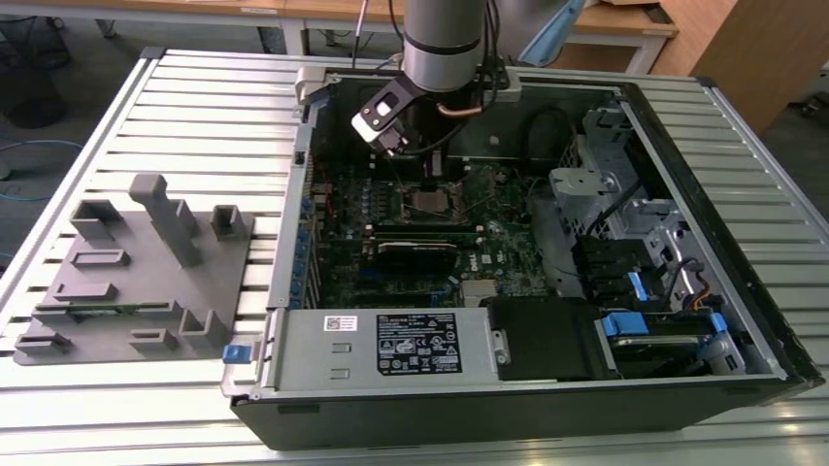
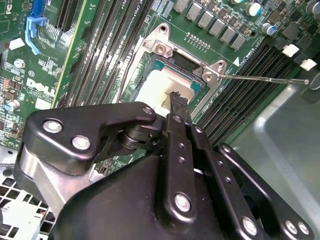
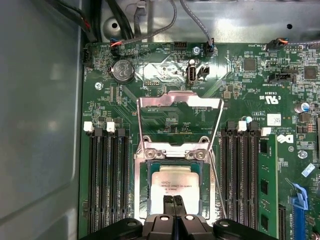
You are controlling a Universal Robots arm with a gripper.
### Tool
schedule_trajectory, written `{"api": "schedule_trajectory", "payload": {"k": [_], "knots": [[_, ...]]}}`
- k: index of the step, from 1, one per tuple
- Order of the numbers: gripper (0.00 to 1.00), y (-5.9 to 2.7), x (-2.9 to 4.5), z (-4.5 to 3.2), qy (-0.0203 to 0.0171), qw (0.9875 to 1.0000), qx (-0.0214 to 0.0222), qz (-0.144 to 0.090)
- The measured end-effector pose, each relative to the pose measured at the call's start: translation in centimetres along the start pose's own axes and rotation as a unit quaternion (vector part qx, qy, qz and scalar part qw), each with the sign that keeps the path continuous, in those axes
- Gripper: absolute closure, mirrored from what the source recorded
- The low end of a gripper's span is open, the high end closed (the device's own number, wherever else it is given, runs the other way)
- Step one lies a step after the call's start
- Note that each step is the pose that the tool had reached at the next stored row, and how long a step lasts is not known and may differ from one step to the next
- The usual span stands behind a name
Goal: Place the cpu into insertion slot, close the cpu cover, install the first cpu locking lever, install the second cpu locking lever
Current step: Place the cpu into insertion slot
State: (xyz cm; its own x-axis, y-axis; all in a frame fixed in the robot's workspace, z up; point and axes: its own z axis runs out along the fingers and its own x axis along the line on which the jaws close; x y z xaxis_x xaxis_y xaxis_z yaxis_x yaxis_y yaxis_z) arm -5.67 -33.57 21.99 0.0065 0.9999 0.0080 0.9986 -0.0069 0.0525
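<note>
Silver cpu [image 3: 172, 182] apparently seated in insertion slot [image 3: 144, 175]; cpu cover [image 3: 180, 101] open.

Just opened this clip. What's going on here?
A robot arm reaches into an open black computer case. Its gripper, fingers together and empty, hangs right over the small square silver-tan cpu; I cannot tell if it touches. The cpu lies in the square black insertion slot on the green circuit board. The thin silvery cpu cover frame stands flipped open, and a thin wire locking lever is unlatched.
</note>
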Motion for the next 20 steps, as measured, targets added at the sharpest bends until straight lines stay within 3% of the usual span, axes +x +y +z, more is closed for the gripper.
{"api": "schedule_trajectory", "payload": {"k": [20], "knots": [[0.89, -0.03, -0.01, 0.57, 0.0014, 1.0, 0.0001, 0.0]]}}
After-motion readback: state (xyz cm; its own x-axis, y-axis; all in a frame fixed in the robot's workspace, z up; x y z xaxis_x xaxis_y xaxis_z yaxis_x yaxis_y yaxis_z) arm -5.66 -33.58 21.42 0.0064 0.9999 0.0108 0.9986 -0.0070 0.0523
